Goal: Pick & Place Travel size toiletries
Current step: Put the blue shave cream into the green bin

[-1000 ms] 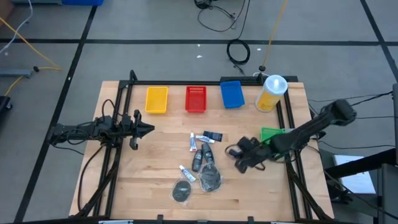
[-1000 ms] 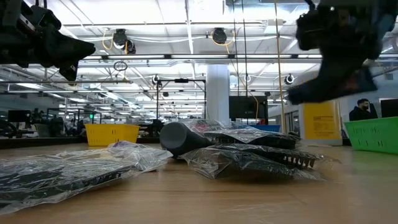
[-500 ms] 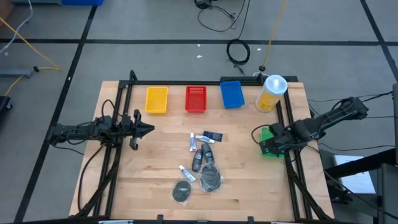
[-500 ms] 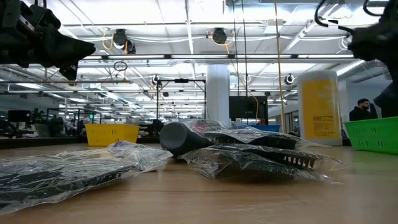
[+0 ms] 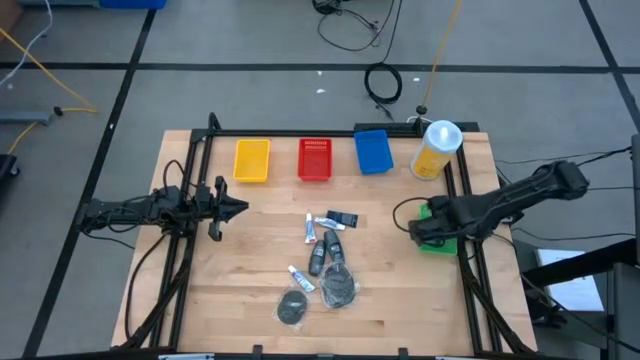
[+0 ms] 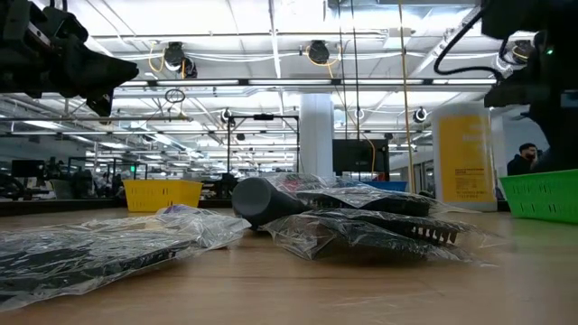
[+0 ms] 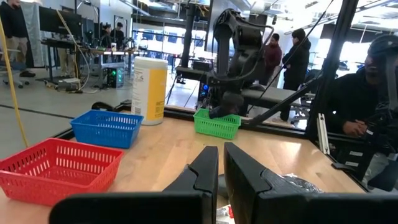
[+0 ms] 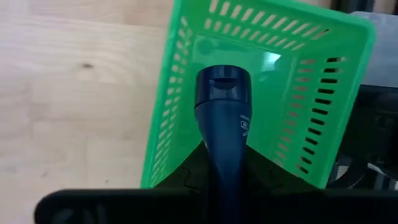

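Over at the right edge of the counter (image 5: 250, 300), the right tool (image 5: 428, 228) hangs above the green basket (image 8: 311, 81), its fingers closed on a small dark bottle (image 8: 222, 118). From the wrist camera the bottle points straight down into the basket, cap end first, and does not appear to touch the basket floor. Well off to that tool's left, near the middle of the counter, lie the other toiletries (image 5: 322, 262): white tubes, dark bottles, dark packets in clear wrap and two round dark hairbrushes, bunched close together. Beyond them, along the far edge, stand a yellow basket (image 5: 251, 160), a red basket (image 5: 314, 159) and a blue basket (image 5: 372, 151) in a row, with a big yellow bottle (image 5: 435, 148) at the end, just past the green basket. The left tool (image 5: 236, 208) waits at the left side, above the wood, pinched nearly shut on nothing. People (image 7: 292, 53) stand in the room behind.
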You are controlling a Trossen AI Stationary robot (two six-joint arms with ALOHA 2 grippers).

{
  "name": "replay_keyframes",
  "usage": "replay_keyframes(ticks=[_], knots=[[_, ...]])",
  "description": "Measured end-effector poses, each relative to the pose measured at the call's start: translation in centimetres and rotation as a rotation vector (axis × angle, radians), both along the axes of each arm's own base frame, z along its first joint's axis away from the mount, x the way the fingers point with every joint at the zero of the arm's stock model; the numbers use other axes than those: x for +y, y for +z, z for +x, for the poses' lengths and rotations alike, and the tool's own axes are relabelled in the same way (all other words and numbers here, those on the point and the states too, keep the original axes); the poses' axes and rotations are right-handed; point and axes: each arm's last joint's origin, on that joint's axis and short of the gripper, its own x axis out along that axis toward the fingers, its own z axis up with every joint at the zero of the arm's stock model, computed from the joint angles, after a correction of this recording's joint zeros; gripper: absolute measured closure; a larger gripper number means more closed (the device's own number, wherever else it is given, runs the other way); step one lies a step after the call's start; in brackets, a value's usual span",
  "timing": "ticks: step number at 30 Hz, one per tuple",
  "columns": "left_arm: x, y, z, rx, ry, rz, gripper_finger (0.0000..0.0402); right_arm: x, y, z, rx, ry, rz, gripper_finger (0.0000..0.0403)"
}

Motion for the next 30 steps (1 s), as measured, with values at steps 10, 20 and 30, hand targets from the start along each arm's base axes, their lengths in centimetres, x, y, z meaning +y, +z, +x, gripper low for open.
replay_keyframes(ticks=[10, 20, 30], knots=[[0.0, 0.0, 0.0, 0.000, -0.004, -0.016, 0.0376, 0.1, -0.3, 1.3, 0.091, 0.034, -0.029, 0.0369], [0.0, 0.0, 0.0, -0.001, -0.006, -0.032, 0.0376, -0.1, -0.5, 3.1, 0.182, 0.056, -0.111, 0.0370], [0.0, 0.0, 0.0, -0.006, -0.006, -0.042, 0.0376, -0.5, -2.6, 5.2, 0.197, 0.087, -0.033, 0.0364]])
